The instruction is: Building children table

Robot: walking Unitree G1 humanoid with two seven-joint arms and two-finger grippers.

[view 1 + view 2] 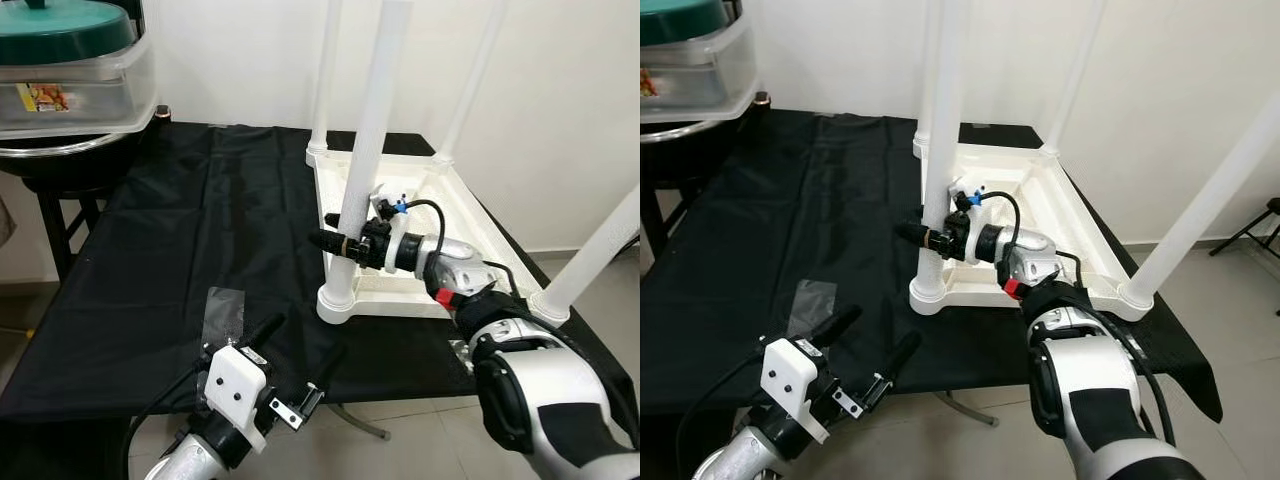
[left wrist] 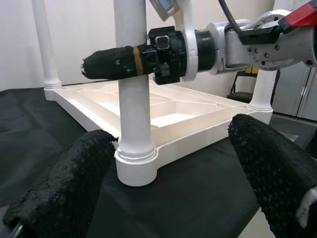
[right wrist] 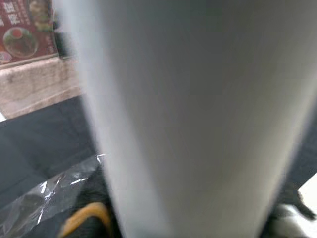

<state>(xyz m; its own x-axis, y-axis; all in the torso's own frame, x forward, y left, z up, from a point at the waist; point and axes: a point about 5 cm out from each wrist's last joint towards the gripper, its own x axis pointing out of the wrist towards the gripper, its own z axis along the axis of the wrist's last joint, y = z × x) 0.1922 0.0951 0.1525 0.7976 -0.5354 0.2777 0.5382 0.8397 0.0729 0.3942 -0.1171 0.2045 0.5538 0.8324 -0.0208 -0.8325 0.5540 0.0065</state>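
Seemingly near done — the upturned white plastic tabletop (image 1: pixel 420 245) carries four legs; the right gripper (image 1: pixel 335 243) pinches the nearest white leg (image 1: pixel 370 130), while the left gripper (image 1: pixel 300 350) waits spread before it.

Bare black cloth (image 1: pixel 200 220) leaves the desk's left half passable. On the right, the upturned white table (image 1: pixel 420 260) and its upright legs (image 1: pixel 370 150) block the way; a plastic bin (image 1: pixel 70 90) crowds the far left.

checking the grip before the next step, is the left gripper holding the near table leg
No, the left gripper hangs open at the table's front edge, short of the table leg; the right gripper is the one around it.
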